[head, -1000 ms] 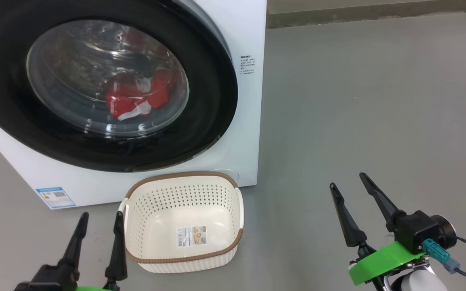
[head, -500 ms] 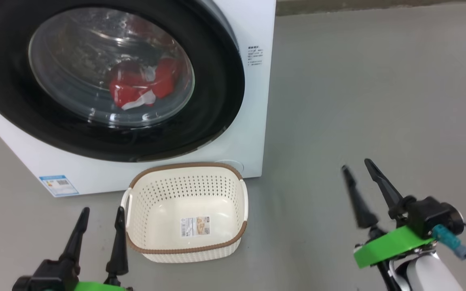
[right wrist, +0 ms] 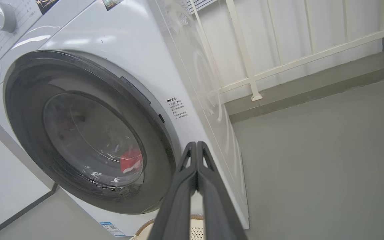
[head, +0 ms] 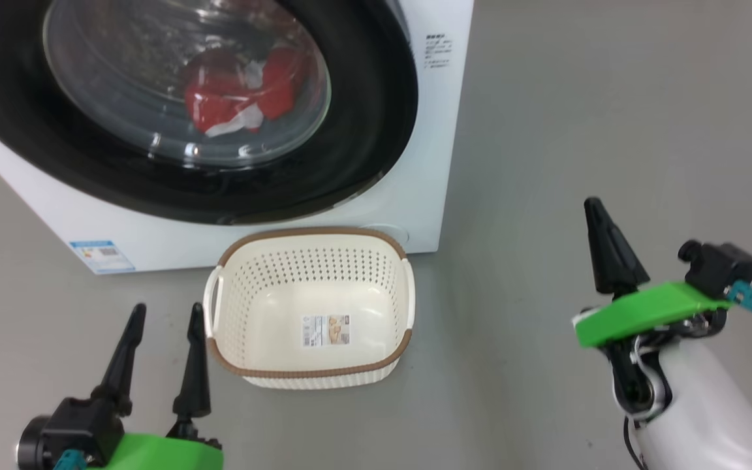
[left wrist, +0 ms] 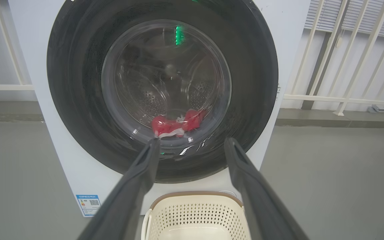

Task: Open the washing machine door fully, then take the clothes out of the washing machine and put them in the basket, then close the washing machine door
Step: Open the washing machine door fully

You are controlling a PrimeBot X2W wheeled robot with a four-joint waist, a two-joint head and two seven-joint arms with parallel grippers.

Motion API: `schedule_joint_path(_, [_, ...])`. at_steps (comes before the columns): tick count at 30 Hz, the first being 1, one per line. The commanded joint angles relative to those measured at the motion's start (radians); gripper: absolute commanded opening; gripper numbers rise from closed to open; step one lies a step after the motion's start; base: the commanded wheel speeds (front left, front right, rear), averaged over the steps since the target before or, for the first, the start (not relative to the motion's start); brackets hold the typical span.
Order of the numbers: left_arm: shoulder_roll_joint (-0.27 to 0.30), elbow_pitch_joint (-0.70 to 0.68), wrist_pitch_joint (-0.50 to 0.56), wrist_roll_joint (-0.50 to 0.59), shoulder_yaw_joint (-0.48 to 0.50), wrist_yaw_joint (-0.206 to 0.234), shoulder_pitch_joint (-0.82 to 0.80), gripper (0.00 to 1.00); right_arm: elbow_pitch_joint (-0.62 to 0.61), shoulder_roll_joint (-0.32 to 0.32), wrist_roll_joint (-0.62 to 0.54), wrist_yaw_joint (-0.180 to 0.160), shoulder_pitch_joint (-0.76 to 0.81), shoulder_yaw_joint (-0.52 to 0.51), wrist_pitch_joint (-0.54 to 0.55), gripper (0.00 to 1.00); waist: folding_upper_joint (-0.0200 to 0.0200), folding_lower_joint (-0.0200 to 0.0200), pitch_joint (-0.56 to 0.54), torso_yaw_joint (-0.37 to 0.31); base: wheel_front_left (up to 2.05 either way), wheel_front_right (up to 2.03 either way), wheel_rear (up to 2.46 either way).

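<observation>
The white washing machine stands ahead with its black-rimmed round door closed. Red and white clothes lie behind the glass, also visible as clothes in the left wrist view and clothes in the right wrist view. On the floor in front sits the cream basket, nothing in it but a sticker. My left gripper hovers open just left of the basket. My right gripper is shut on nothing, well to the right of the machine, its fingertips pressed together.
Grey floor stretches to the right of the machine. A white railing and a low kerb run behind it. A blue label marks the machine's lower left front.
My right gripper has shut and risen in the head view. The head camera has shifted, so the machine and basket sit higher and further right in the picture. The left gripper stays open.
</observation>
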Motion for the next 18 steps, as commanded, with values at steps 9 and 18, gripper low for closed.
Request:
schedule_joint_path(9, [0.015,-0.06,-0.012,-0.004,-0.005,0.002,-0.074,1.0,0.124,-0.057,0.232,0.0,-0.206,0.124,0.01,0.0,0.0,0.0,0.083,0.055,0.0,0.0,0.0])
schedule_joint_path(18, [0.015,-0.089,-0.012,-0.004,-0.022,-0.001,-0.114,1.0,0.16,-0.115,0.506,0.0,-0.408,0.217,0.101,0.0,0.0,0.0,0.171,0.077,0.0,0.0,0.0])
